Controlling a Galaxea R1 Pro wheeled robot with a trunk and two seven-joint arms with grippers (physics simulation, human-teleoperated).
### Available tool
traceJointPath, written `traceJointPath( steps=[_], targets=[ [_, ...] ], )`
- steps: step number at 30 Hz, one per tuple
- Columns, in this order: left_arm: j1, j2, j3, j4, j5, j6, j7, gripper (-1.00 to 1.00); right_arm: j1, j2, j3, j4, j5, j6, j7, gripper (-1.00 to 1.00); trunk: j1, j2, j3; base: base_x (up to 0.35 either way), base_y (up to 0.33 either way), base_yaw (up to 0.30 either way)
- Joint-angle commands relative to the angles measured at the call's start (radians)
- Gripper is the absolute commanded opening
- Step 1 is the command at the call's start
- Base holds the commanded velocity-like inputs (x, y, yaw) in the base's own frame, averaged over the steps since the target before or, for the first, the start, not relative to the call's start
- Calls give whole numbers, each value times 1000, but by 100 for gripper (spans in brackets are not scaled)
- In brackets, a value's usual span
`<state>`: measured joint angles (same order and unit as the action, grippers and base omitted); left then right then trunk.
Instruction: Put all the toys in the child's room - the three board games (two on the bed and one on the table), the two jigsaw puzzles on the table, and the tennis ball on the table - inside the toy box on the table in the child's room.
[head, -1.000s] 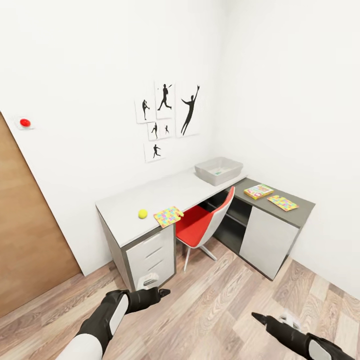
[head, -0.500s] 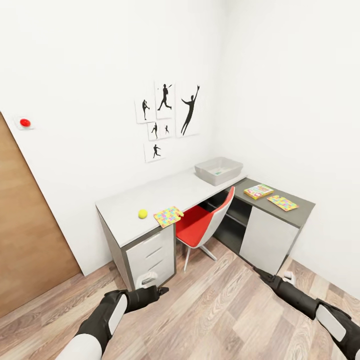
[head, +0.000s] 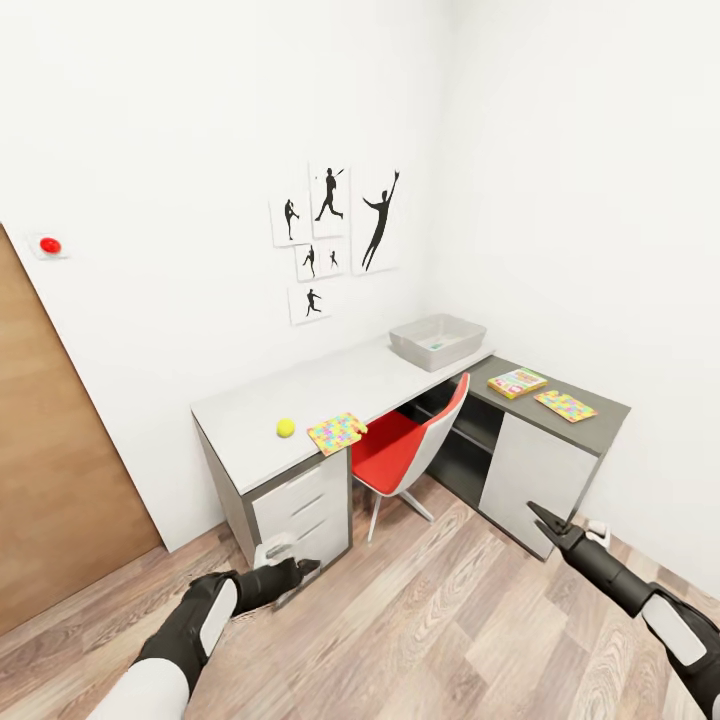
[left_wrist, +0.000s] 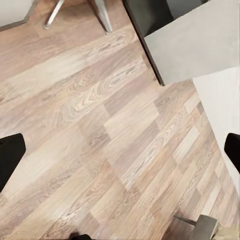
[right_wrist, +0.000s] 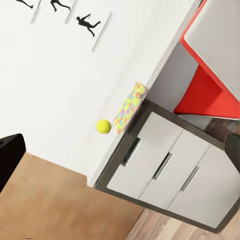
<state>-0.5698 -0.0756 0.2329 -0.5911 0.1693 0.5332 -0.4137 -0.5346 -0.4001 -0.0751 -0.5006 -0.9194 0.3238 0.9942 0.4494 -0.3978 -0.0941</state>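
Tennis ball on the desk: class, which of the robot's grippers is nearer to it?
Left. The left gripper hangs low before the drawers, below the tennis ball; the right gripper is farther off, by the side unit.

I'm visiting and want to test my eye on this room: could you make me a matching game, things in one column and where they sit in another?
Things:
1. tennis ball
2. toy box
3. board game
4. chair

Places:
A. on the dark grey side unit, beside a jigsaw puzzle
B. at the far end of the pale desk top, near the corner
C. on the floor, at the desk
D. on the pale desk top, beside a puzzle sheet

Pairs: 1-D, 2-B, 3-A, 4-C
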Motion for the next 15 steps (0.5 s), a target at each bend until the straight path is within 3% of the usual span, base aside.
traceJointPath(
  steps=[1, 3, 4, 7, 15],
  targets=[
    [-14, 2, 26, 0, 38, 10, -2, 100, -1, 0, -3, -3, -7, 7, 1, 100, 1, -2, -2, 0, 0, 0],
    [-23, 4, 52, 0, 85, 11, -1, 100, -1, 1, -5, -5, -7, 6, 1, 100, 1, -2, -2, 0, 0, 0],
    [-29, 5, 76, 0, 135, 9, 0, 100, -1, 1, -7, -7, -7, 4, 0, 100, 1, -2, -2, 0, 0, 0],
    [-35, 5, 105, 0, 223, 5, 6, 100, -1, 1, -8, -8, -7, 3, 0, 100, 1, -2, -2, 0, 0, 0],
    [-39, 5, 130, 1, 295, -1, 11, 100, -1, 1, -9, -9, -7, 0, 0, 100, 1, -2, -2, 0, 0, 0]
  ],
)
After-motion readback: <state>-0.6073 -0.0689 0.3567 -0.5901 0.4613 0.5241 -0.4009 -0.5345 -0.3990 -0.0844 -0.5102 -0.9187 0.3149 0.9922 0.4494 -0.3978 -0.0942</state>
